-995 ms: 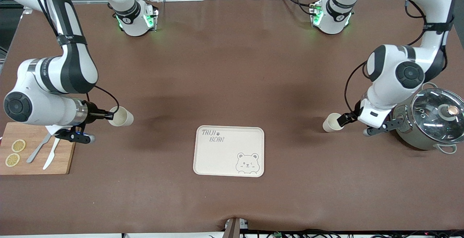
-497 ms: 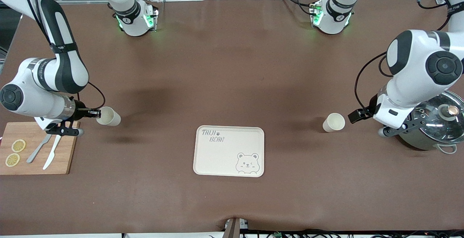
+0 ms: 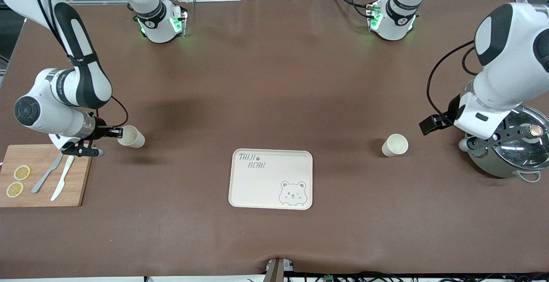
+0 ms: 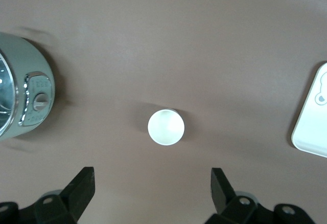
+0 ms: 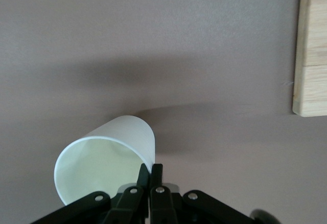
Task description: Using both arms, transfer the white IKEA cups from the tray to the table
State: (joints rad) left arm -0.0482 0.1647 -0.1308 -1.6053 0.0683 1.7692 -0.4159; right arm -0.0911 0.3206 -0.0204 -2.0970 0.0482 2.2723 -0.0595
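Right gripper [image 3: 118,133] pinches the rim of one tilted cup [image 3: 131,136] above bare counter [image 3: 266,97] beside the board's edge; left gripper [image 4: 152,191], spread wide and empty, hangs over the other cup [image 3: 395,145], standing near the tray [image 3: 271,179]

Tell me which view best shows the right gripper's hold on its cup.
The right wrist view: the right gripper pinches the cup by its rim, fingers shut on the wall. The front view shows only a small side glimpse; the left wrist view misses it.

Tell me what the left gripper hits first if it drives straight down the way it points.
Probably the cup standing upright on the table: the left gripper, open, looks down nearly over it, though it may land just beside it.
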